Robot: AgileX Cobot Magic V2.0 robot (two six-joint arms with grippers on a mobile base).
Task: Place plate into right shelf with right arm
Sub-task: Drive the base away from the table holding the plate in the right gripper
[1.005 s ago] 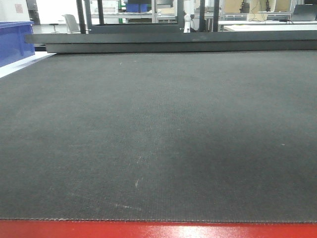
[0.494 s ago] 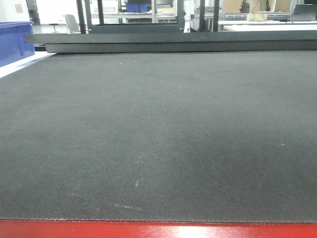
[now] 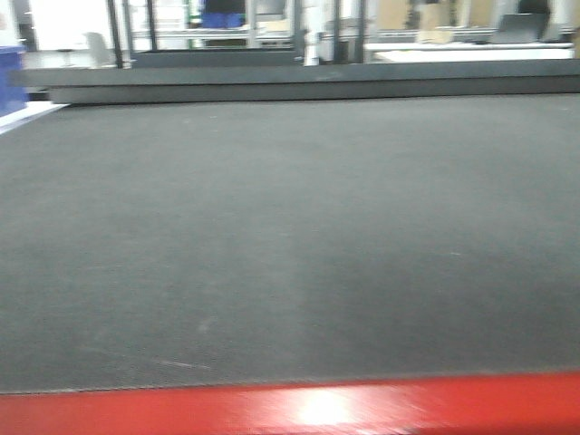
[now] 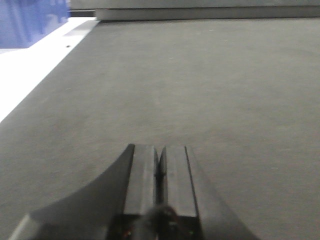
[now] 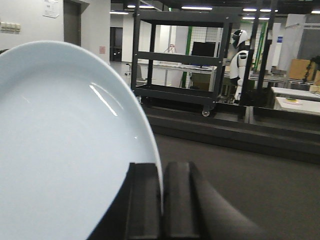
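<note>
- Stretching wide, the grey mat (image 3: 290, 227) ran from a red front edge (image 3: 317, 412) to a raised back ledge (image 3: 299, 82); this front view was blurred.
- The left gripper (image 4: 160, 150) pointed level over the mat, fingers pressed together on nothing, with a blue bin (image 4: 30, 20) far left.
- The right gripper (image 5: 162, 167) pinched the white plate (image 5: 65, 150) by its rim, standing on edge; the frame cut off the plate's left and bottom.

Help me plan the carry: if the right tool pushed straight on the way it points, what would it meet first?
The right tool, shut on the plate, would probably meet the low dark ledge first, black cart behind it; depth is unclear.
</note>
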